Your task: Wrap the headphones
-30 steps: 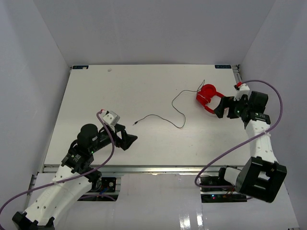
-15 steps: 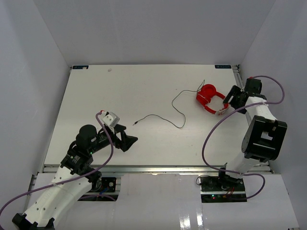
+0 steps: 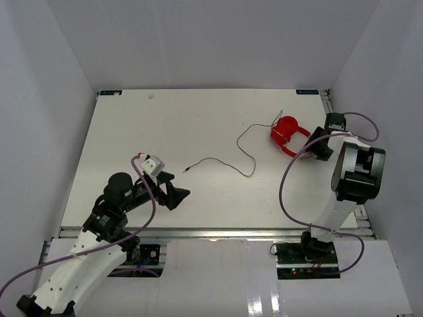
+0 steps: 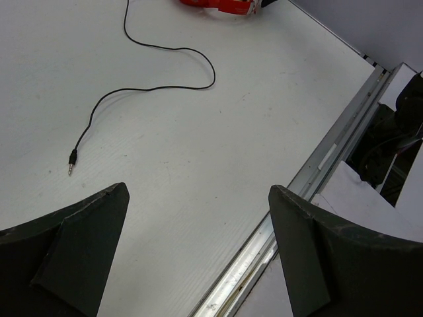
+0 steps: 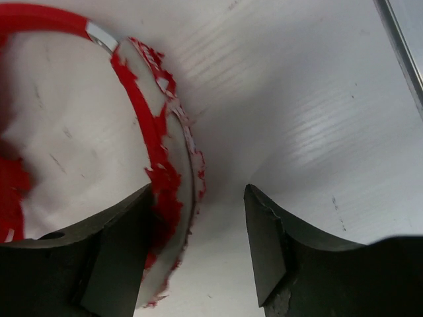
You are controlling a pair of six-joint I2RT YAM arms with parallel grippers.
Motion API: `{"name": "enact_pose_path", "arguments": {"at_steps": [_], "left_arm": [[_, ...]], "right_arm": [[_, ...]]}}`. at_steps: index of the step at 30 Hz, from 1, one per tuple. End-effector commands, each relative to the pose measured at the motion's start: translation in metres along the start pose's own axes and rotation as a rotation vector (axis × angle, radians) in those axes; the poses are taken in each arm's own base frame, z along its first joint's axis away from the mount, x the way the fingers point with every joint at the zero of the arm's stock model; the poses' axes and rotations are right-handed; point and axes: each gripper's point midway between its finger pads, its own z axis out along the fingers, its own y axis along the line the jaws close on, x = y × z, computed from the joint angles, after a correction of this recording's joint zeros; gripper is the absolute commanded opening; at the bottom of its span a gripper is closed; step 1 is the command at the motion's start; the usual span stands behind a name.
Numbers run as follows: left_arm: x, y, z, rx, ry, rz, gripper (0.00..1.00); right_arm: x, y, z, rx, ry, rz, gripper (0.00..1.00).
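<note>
Top external view: bright red over-ear headphones [image 3: 286,130] lie at the far right of the white bench [image 3: 165,125], with their thin black cable [image 3: 225,162] trailing left in loose curves to a small plug [image 3: 186,171] near the middle.

Right hand [image 3: 312,146]: at the headband end of the set. In the right wrist view its fingers [image 5: 119,251] stand apart around the red-and-white headband [image 5: 175,165]. The band touches the left-side finger and a gap remains to the other, so nothing is pinched yet.

Left hand [image 3: 177,195]: spread wide and empty, well away from the plug [image 4: 71,162] and not touching it.

Handling, as judged:
- The set looks light and likely to slide on the smooth bench.
- The headband is springy rather than rigid, and its red covering appears flaked, so a firm squeeze may shed more.
- The band is the sound place to hold.
- The cable [image 4: 213,71] is limp and thin. Take it near the plug and keep it taut while winding, or it will slip off.

Not determinable:
- The second cup cannot be made out from above.
- The point where the cable joins the cup is too small to see.
- The right wrist view cuts the cup to a red blur at its left edge.
- The arm partly covers the right hand from above.
</note>
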Motion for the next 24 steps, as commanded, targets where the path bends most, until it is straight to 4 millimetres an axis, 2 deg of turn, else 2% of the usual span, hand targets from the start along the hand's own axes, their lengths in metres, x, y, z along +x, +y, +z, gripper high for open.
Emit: {"name": "enact_pose_path", "arguments": {"at_steps": [1,11,15,20,24], "left_arm": [[-0.012,-0.004,-0.002,0.014,-0.031,0.024,0.98],[-0.01,-0.002,-0.001,0.01,-0.024,0.022,0.98],[-0.01,-0.002,-0.001,0.012,-0.024,0.023,0.98],[-0.01,-0.004,-0.001,0.02,-0.023,0.023,0.98],[-0.009,-0.006,0.0,0.036,-0.021,0.024,0.98]], "right_arm": [[-0.009,0.003,0.002,-0.011,-0.044,0.019,0.57],[0.0,0.008,0.012,-0.042,-0.006,0.03,0.36],[-0.004,0.012,0.006,-0.063,-0.021,0.028,0.31],[-0.007,0.019,-0.004,-0.108,-0.044,0.025,0.16],[-0.007,0.033,-0.02,-0.205,-0.059,-0.007,0.09]]}}
